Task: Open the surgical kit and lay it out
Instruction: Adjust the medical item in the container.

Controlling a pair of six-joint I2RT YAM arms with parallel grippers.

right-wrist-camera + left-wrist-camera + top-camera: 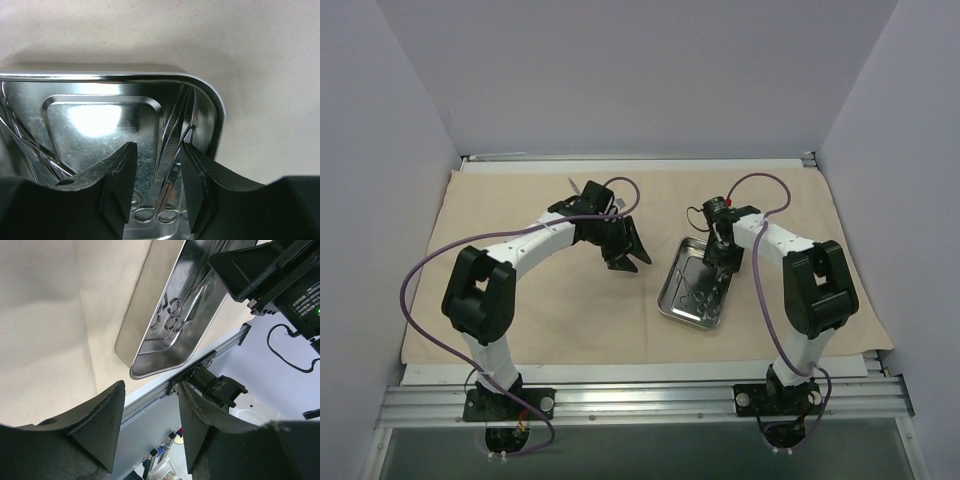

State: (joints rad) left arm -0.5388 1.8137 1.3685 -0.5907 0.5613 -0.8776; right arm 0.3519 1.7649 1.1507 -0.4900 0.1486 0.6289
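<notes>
My right gripper, jaws apart and empty, hangs over the tray. An instrument lies between them, its length pointing ahead. My left gripper, also spread, is farther away.

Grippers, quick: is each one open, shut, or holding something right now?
Left gripper: open, holding nothing, above the cloth.
Right gripper: open, low over the instruments in the tray, nothing clamped.

Table: I see only a pale strip of it at the near edge, between the cloth and a metal rail.
Cloth wrap: beige, spread open directly on the table; from my view it covers almost all of the top.
Cloth surface: mostly flat, with faint creases.
</notes>
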